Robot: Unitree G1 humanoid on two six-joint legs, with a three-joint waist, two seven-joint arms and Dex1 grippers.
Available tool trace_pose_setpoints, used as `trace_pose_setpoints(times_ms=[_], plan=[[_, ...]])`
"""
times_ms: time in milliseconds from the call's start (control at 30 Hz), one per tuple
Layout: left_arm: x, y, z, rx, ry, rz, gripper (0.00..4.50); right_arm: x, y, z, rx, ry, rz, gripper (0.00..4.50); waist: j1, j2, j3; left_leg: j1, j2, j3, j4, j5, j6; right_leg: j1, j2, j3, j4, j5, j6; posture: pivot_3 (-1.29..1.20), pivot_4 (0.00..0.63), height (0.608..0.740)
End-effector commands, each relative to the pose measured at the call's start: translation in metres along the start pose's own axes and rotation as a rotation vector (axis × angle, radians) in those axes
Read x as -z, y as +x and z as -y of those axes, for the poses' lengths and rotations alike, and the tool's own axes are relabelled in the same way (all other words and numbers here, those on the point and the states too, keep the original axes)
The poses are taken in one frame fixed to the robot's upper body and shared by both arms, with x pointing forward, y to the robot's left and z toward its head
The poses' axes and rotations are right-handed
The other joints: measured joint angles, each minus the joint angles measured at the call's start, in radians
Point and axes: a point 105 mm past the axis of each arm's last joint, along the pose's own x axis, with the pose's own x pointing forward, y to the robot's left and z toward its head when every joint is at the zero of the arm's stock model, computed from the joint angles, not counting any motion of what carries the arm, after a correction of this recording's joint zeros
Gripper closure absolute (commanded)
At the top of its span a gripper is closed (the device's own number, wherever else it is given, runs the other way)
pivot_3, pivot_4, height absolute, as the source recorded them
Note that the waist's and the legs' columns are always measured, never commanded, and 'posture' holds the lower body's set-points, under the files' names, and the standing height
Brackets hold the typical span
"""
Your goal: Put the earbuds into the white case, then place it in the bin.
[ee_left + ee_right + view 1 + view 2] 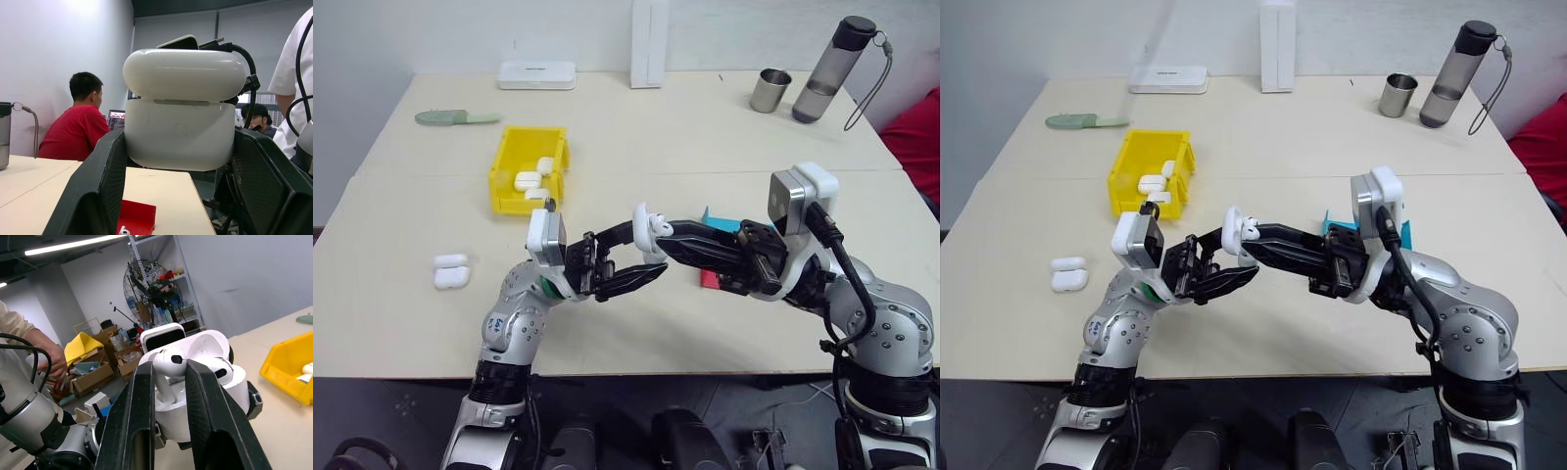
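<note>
Right wrist view shows the right gripper [168, 382] pinching one earbud [167, 363] between its two black fingers, nearly closed, just over the open white case [215, 377]. A second earbud [222, 370] already sits in the case. In the left wrist view, the left gripper [178, 161] squeezes the case tight from both sides, with its lid tipped up. From the head camera, both arms meet above the table [636, 137], and the case is held up in the air between them. The yellow bin [514, 171] sits further back on the left, with other white cases [530, 181] inside.

The earbud could miss its hole if it goes in crooked. Then it might slip out and drop onto the table. The smooth case could also twist in the fingers if pushed too hard.
</note>
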Motion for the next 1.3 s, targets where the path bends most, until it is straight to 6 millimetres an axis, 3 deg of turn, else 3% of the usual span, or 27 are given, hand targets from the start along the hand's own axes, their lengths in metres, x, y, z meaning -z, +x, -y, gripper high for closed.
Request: trace_pose_setpoints(times_ms=[33,267,833,1233,1300], plan=[[-0.007,0.003,0.003,0.02,0.033,0.035,1.74,0.007,-0.001,0.001,0.012,-0.001,-0.041,4.06,0.0,0.0,0.0,0.0,0.0,0.0,0.0,0.0,0.0,0.0,0.0,0.0,0.0,0.0,0.0,0.0,0.15,0.74],[-0.005,0.003,0.002,0.014,0.038,0.041,1.74,0.019,0.0,0.006,0.053,-0.05,-0.132,4.06,0.001,0.0,0.0,0.0,0.0,0.0,0.0,0.0,0.0,0.0,0.0,0.0,-0.001,0.0,0.0,0.0,0.15,0.74],[-0.004,0.003,-0.002,0.007,0.055,0.054,1.74,0.014,-0.002,0.006,0.039,-0.073,-0.133,4.06,0.001,0.0,0.0,0.0,0.0,0.0,-0.001,0.0,0.0,0.001,0.0,0.0,-0.002,0.0,0.0,0.0,0.15,0.74],[-0.004,0.003,-0.002,0.002,0.063,0.062,1.74,-0.002,-0.011,0.001,0.008,-0.089,-0.105,0.16,0.004,0.0,0.0,0.0,0.0,0.0,-0.001,0.0,0.0,0.001,0.0,0.0,-0.002,0.0,0.0,0.0,0.15,0.74],[-0.004,0.002,-0.003,-0.001,0.067,0.06,1.74,-0.008,-0.018,-0.001,0.018,-0.096,-0.098,0.03,0.005,0.0,0.0,0.0,0.0,0.0,-0.001,0.0,0.0,0.001,0.0,0.0,-0.002,0.0,0.0,0.0,0.15,0.74]])
